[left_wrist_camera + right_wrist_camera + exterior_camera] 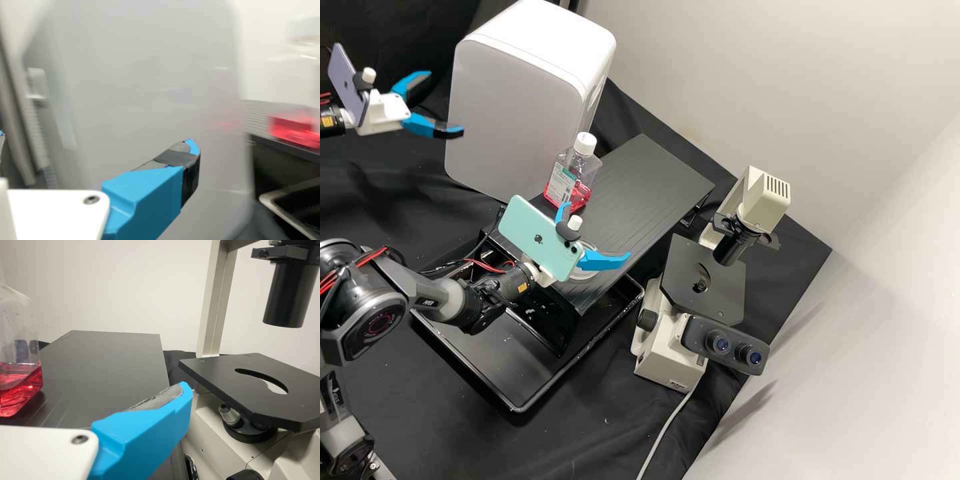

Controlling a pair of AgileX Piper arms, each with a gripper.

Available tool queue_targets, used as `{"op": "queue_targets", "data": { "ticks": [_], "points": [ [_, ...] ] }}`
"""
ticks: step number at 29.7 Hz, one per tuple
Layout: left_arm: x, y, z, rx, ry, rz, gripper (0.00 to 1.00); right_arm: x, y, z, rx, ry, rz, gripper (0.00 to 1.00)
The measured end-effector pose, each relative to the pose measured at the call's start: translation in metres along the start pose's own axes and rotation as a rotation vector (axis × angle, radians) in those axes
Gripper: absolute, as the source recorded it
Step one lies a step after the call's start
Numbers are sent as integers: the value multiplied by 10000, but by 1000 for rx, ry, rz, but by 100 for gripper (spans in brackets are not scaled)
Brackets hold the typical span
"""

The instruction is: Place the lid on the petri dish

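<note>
large white rounded plastic box (527, 93) at the far left, just behind a black ribbed raised platform (647, 187). grey-white microscope (700, 320) with a black stage on the right, apart from the work. shallow black tray (520, 393) under the platform's near end.

right gripper (598, 230) over that near end, blue fingers spread wide, no grip on anything to be made out. left gripper (443, 102) up at the far left beside the white box, spread wide too and empty.

clear flask (572, 175) of red liquid, white-capped, upright on the platform just beyond the right gripper.

small clear round petri dish (590, 252) flat on the platform, under the right gripper; cannot tell lid from base here.

probably best: hold the lid level, centre it over the rim, lower straight, let go only once seated, and keep clear of the flask.
</note>
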Motion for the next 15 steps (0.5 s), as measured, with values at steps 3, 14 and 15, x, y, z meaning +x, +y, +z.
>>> {"op": "queue_targets", "data": {
  "ticks": [3,14,15],
  "points": [
    [22,-125,74,5,-63,-33,100,0,0,0,0,0,0,100],
    [-107,-313,279,27,-219,-93,100,0,0,0,0,0,0,100],
    [-123,-327,307,32,-238,-101,100,0,0,0,0,0,0,100]
  ]
}}
